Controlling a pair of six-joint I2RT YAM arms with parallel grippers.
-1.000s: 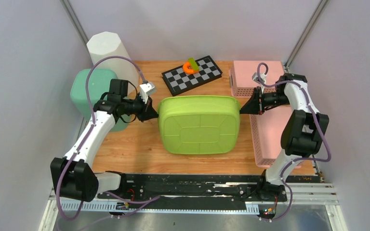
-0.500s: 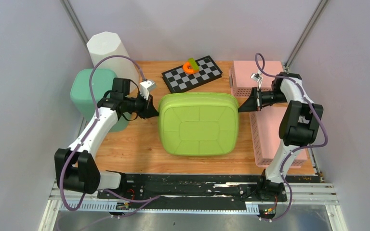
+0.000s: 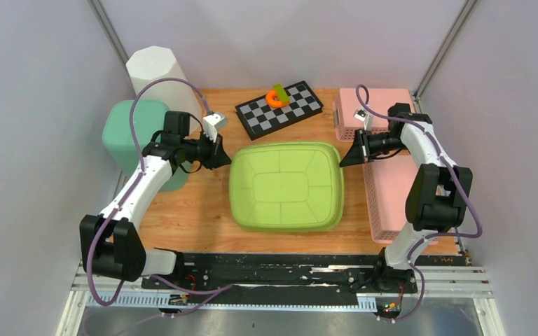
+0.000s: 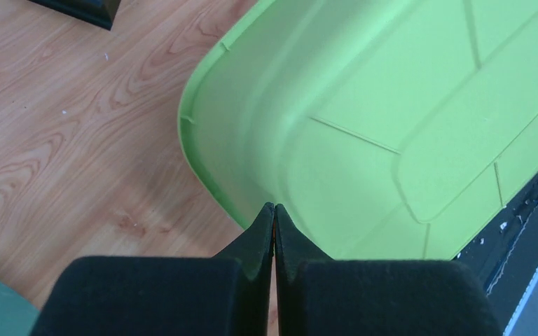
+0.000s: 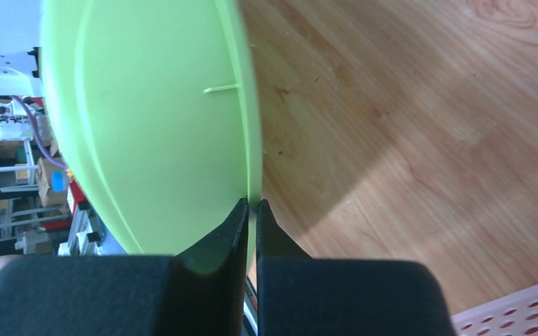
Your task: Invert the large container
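From my station, the large container [image 3: 286,185] sat at the middle of the wooden table [image 3: 182,213], its ribbed base facing up toward the overhead camera and its open side turned down. I could not tell whether the rim lay flat on the wood all the way round.

The left gripper [image 3: 226,159] was at the container's 10 o'clock corner. On the left wrist view its black fingers were pressed flat together with no gap between them, their tips touching the green rim's edge, and I saw no plastic between the pads. The right gripper [image 3: 342,160] was at the 2 o'clock corner, and there the picture was clearer: the fingers were clamped on the thin green rim, which ran down into the narrow slit between them.

Around the container I saw a checkerboard [image 3: 300,108] at 12 o'clock with an orange ring [image 3: 275,101] resting on it. A pink perforated basket [image 3: 392,189] lay at 3 o'clock. A mint bin [image 3: 129,129] stood at 9 o'clock, and a white bin [image 3: 155,70] at 11 o'clock, at the table's far corner.
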